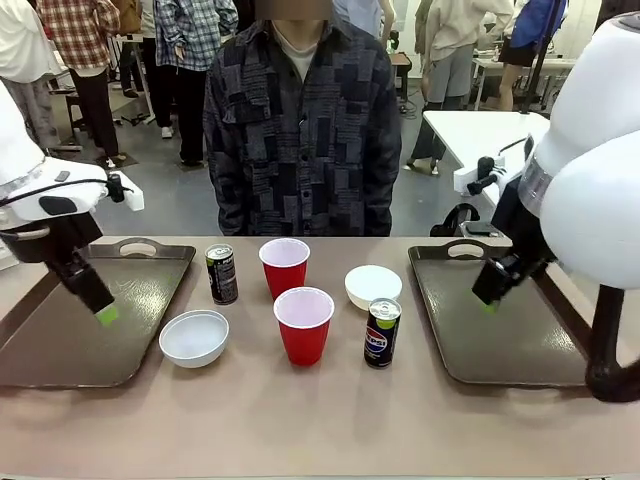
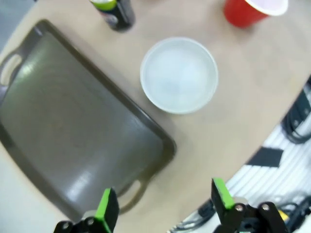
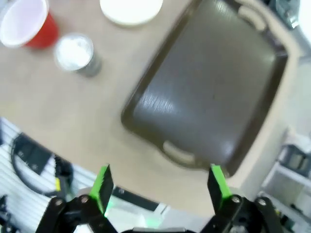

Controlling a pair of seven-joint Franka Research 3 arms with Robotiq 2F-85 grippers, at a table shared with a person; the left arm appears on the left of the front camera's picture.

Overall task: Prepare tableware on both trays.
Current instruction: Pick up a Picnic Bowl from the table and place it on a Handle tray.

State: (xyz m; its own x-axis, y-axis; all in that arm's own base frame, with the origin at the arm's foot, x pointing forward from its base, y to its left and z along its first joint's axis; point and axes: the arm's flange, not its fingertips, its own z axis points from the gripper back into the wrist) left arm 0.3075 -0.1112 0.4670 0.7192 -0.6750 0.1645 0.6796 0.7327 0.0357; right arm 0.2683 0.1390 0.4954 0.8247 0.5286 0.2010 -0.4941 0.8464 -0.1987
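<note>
Two large dark brown rectangular plastic trays, with raised rims, rounded corners and cut-out handles. The left tray (image 1: 60,340) lies at the robot's left end of the table (image 1: 300,430), the right tray (image 1: 500,345) at its right end. Both insides are bare and glossy.

Six pieces of tableware stand on the table between the trays, all upright:
- near small white round bowl (image 1: 194,338), just beside the left tray's inner rim
- far small white round bowl (image 1: 373,286), toward the right tray
- far red plastic cup (image 1: 285,266) and near red plastic cup (image 1: 303,325), pale insides, mouths up, one behind the other in the middle
- black-green can (image 1: 221,274), left of the far cup
- dark blue Pepsi can (image 1: 381,333), right of the near cup and in front of the far bowl

Left gripper (image 1: 105,313) hangs over the left tray, jaws spread wide, nothing between the green pads. Right gripper (image 1: 487,300) hangs over the right tray's inner side, jaws equally wide, holding nothing.

A person in a dark patterned shirt (image 1: 300,130) stands at the far side.
</note>
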